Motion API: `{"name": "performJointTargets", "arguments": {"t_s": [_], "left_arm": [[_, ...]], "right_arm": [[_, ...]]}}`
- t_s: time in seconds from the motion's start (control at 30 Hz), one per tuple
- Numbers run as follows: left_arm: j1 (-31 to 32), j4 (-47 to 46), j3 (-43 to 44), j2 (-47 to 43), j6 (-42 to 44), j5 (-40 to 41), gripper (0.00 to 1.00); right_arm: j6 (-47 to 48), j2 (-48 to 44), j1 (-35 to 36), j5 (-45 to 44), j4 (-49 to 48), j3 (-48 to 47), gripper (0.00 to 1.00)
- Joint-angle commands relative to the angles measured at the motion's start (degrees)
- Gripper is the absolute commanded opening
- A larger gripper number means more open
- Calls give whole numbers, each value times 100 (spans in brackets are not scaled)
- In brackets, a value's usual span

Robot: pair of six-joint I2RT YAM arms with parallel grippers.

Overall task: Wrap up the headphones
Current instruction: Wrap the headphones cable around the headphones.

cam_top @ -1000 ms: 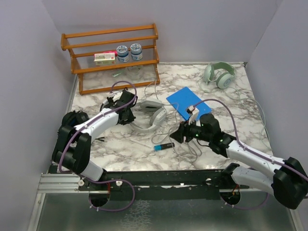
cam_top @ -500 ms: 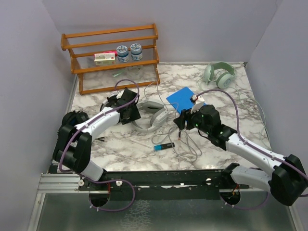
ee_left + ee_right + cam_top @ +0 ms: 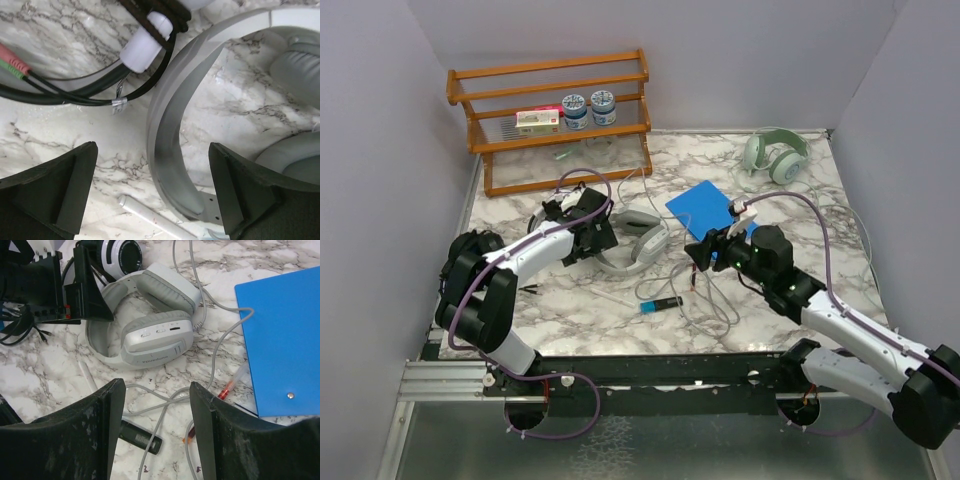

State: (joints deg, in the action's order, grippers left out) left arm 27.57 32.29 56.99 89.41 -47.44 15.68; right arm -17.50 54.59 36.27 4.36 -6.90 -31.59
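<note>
Though unclear overhead, left hand (image 3: pixel 151 147) straddles headphones (image 3: pixel 167 120).

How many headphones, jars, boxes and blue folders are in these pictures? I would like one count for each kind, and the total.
Headphones: 3 (pale green pair, grey-white pair, white-and-black pair, partly hidden)
Jars: 2 (left jar, right jar)
Boxes: 1 (box)
Blue folders: 1 (blue folder)
Total: 7

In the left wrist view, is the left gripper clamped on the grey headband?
No, the left gripper stands open, fingers wide apart, with bare marble between each and the grey headband.
</note>
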Motion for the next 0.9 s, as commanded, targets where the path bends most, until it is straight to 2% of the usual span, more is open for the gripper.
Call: {"name": "performJointTargets", "arguments": {"t_s": [0.0,0.27,0.3,0.33,0.6,0.7,0.87], "left_arm": [[2,-677,-117,57,84,257,99],[10,-689,81,543,-72,408,97],[19,-689,53,565,-125,437,93],[55,-689,15,581,-192,489,84],[406,-641,251,1135,-200,909,42],[407,-545,447,1368,-41,864,33],[431,-398,612,959,358,1023,27]], "right_arm": [[36,-156,-5,221,-262,144,63],[34,-368,-2,158,-303,157,63],[29,-393,-1,141,-323,178,63],[27,-422,-2,124,-339,194,63],[58,-514,0,129,-398,233,63],[86,-560,-2,123,-347,196,64],[170,-750,-1,-7,-176,168,64]]}}
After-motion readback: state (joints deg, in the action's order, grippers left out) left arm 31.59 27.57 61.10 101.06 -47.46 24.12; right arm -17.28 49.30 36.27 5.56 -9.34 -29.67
